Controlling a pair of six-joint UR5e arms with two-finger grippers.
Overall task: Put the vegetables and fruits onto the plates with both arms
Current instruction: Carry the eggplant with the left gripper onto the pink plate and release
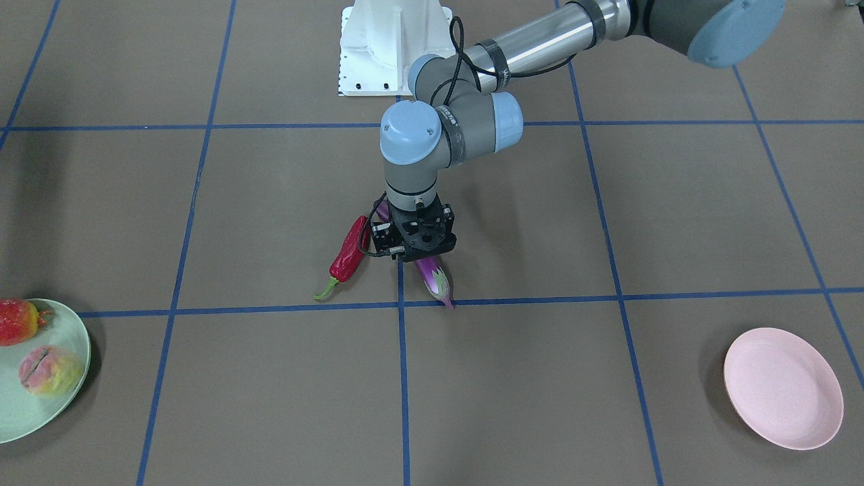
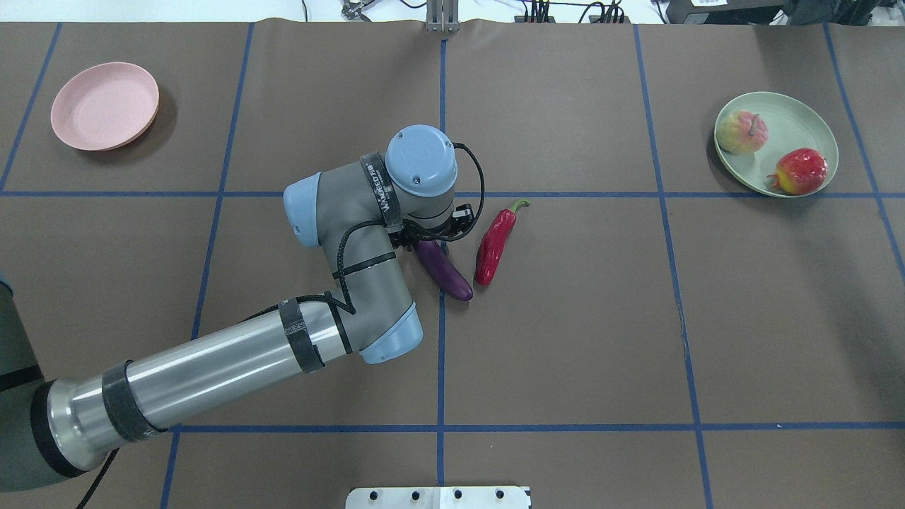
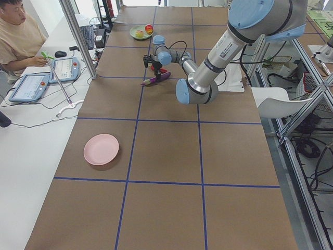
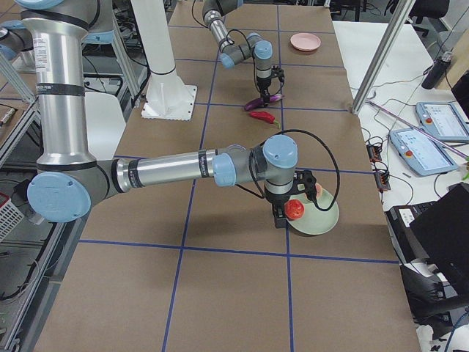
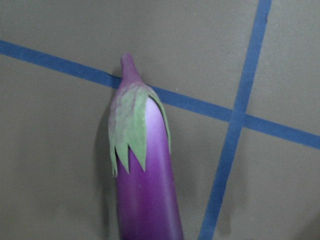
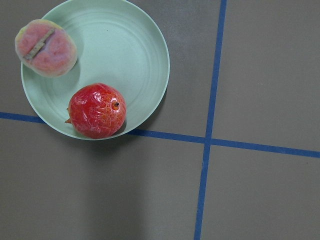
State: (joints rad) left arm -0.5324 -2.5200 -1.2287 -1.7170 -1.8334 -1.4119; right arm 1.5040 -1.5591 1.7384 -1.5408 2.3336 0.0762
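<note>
Squarely over the table's middle, the left gripper [image 1: 413,237] points straight down on the eggplant [image 1: 435,280]. The eggplant runs under it, its cap toward the operators' edge and its stem tip at a blue tape line. Neither the front view nor the wrist view shows the fingers, but the claw is still spread, and closing. The chili [image 1: 347,253] lies just beside the eggplant, on the robot's right of it, with its green stem toward the operators' edge.

The green plate [image 1: 64,331] sits near the table's right end, toward the operators' edge, and holds the red fruit [image 1: 17,320] and the peach [image 1: 48,370], a little apart. In the right side view the right gripper [image 4: 282,213] hangs at that plate's rim by the red fruit; its claw state cannot be told. The pink plate [image 1: 783,388] sits near the operators' left corner.
</note>
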